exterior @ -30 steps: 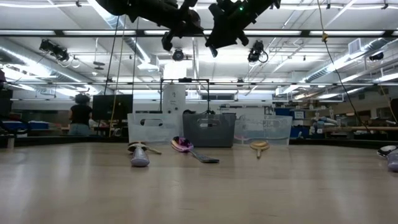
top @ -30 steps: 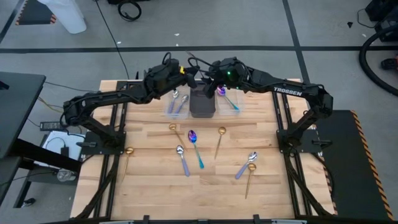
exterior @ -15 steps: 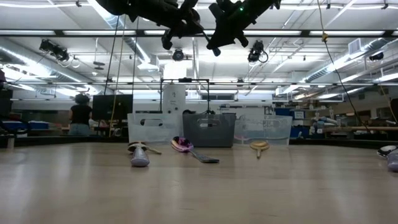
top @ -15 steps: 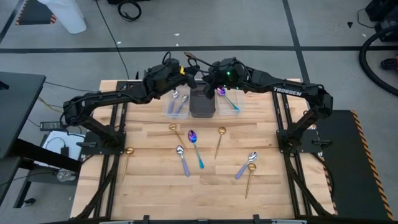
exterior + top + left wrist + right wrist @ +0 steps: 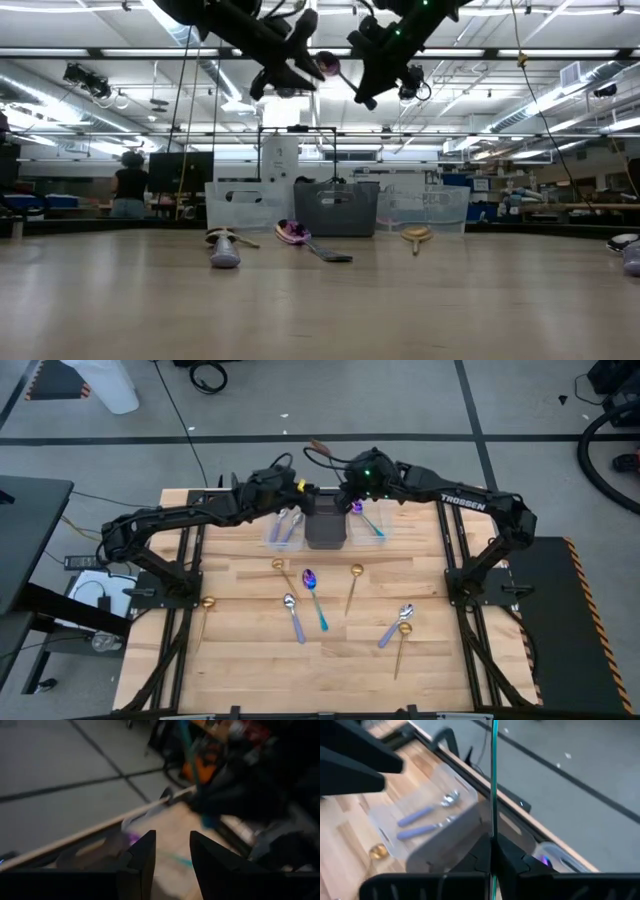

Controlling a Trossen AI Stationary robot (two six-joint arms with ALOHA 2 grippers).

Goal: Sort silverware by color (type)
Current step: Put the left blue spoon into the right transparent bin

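Note:
High over the bins, my right gripper [image 5: 347,484] is shut on a teal-handled spoon [image 5: 340,73]. The spoon's purple bowl [image 5: 318,447] reaches out past the table's far edge. My left gripper [image 5: 303,488] stands open just left of it, its fingers [image 5: 145,855] apart with nothing between them. Below stand a clear bin [image 5: 285,528] with two lavender-handled spoons, a dark bin [image 5: 325,528] and a second clear bin [image 5: 368,522] with a teal spoon. Gold, lavender and teal spoons lie loose on the table. My right gripper pinches the spoon's thin teal handle [image 5: 493,832] between its two fingers, near the handle's free end. The handle runs up from the fingertips across the line they point. The spoon is lifted clear, slanting up with its bowl [image 5: 327,63] at the top.
Loose on the wooden table lie a teal spoon [image 5: 315,595], lavender ones [image 5: 294,616] [image 5: 396,626] and gold ones [image 5: 283,571] [image 5: 354,585] [image 5: 402,645] [image 5: 205,615]. Black frame rails run along both sides. A person stands far off in the room [image 5: 129,185].
The spoon has passed from my left gripper to my right. The right one has shut on the handle and the left one has opened and let go. Both grippers have tipped downward, and the spoon's bowl has come down and a little to the right.

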